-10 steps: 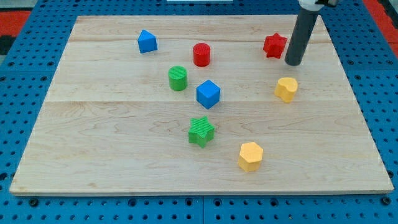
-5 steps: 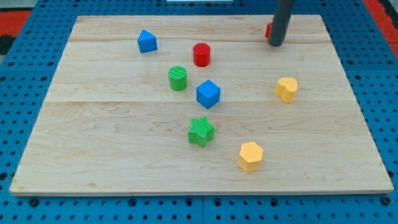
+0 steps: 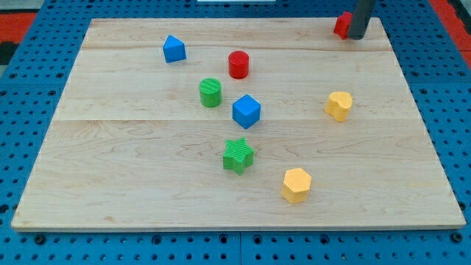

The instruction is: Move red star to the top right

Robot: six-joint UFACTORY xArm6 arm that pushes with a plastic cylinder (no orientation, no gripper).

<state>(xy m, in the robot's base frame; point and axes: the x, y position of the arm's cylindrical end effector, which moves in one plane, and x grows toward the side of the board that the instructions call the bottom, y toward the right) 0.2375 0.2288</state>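
Note:
The red star (image 3: 341, 24) sits near the board's top right corner, mostly visible to the left of my dark rod; only its right part is hidden. My tip (image 3: 357, 36) rests on the board just to the right of the star, touching or nearly touching it.
A blue block (image 3: 174, 48) is at the top left, a red cylinder (image 3: 238, 64) in the upper middle, with a green cylinder (image 3: 210, 92), a blue cube (image 3: 246, 111) and a green star (image 3: 238, 154) below. Two yellow blocks lie at right (image 3: 338, 104) and bottom (image 3: 296, 184).
The red star has moved up and to the right, from the upper right area to near the top right corner. My rod moved up and right with it.

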